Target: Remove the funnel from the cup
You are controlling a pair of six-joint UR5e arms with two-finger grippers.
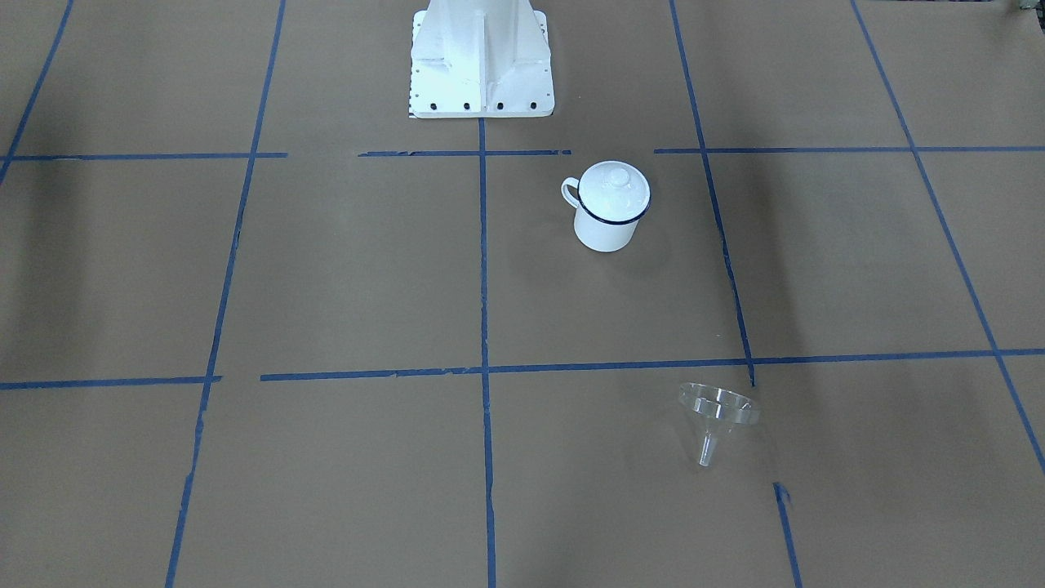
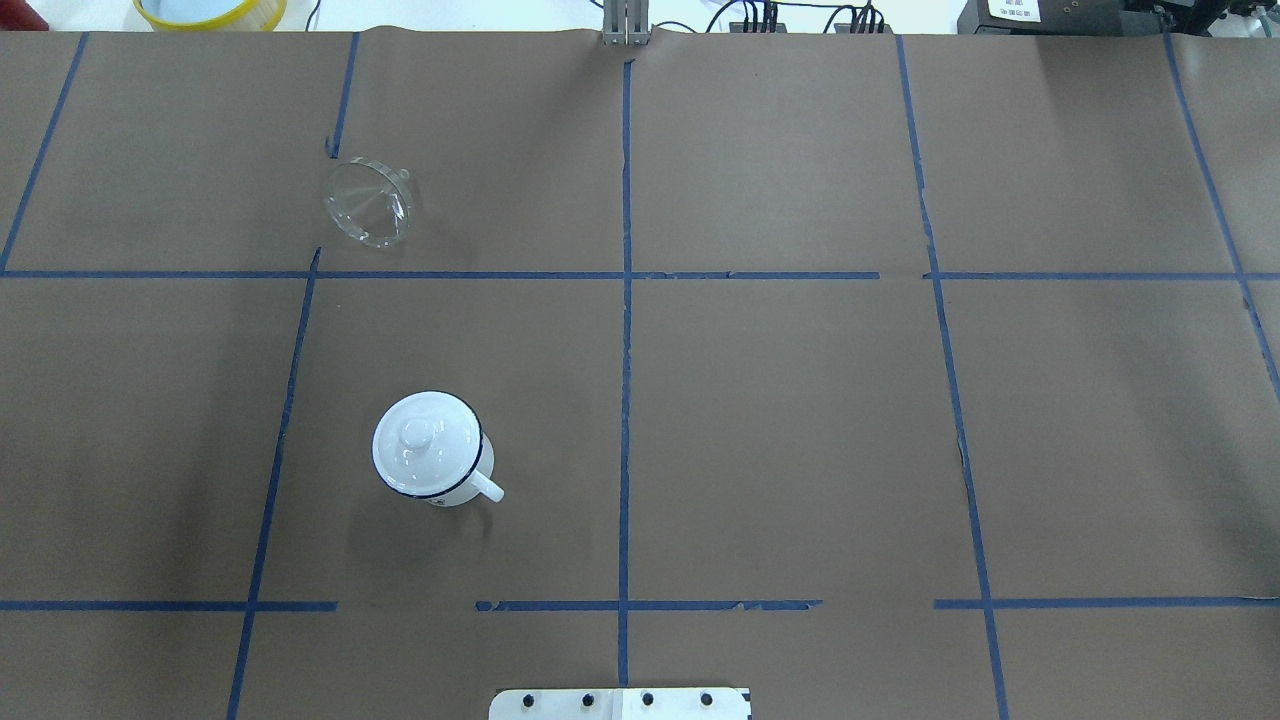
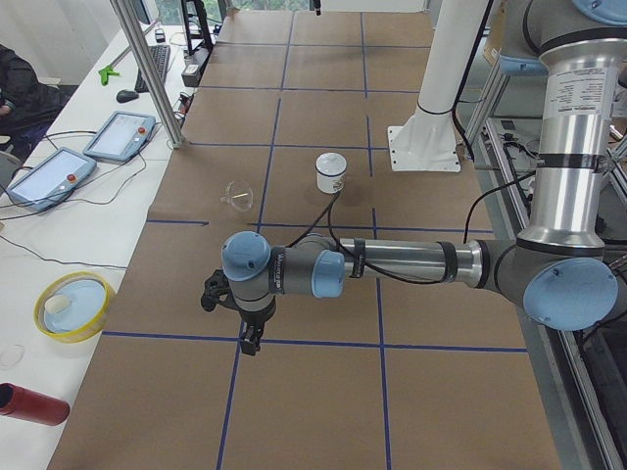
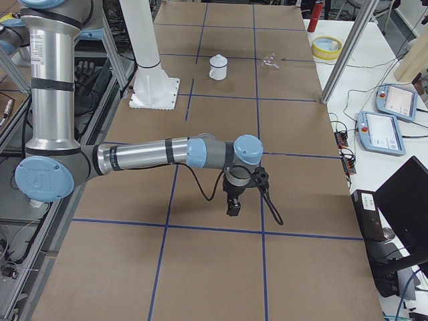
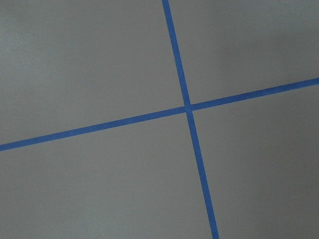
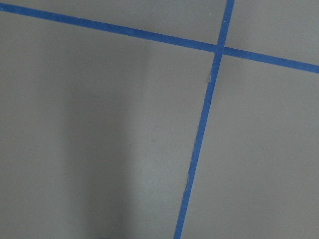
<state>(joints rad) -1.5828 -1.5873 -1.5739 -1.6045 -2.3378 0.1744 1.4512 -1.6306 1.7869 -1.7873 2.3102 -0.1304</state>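
The clear plastic funnel (image 1: 717,412) lies on its side on the brown paper, well apart from the cup (image 1: 608,224); it also shows in the overhead view (image 2: 368,203). The white enamel cup with a dark blue rim stands upright, with a white knobbed lid (image 2: 425,442) on top. My left gripper (image 3: 251,343) shows only in the exterior left view, pointing down over the table far from both things. My right gripper (image 4: 233,207) shows in the exterior right view and just at the top edge of the exterior left view, also far away. I cannot tell whether either is open or shut. The wrist views show only paper and blue tape.
The white robot base (image 1: 482,61) stands at the table's robot side. A yellow-rimmed bowl (image 3: 73,305) and a red bottle (image 3: 29,403) sit on the side table. Teach pendants (image 3: 118,132) lie there too. A metal pole (image 3: 147,69) stands at the table's far edge.
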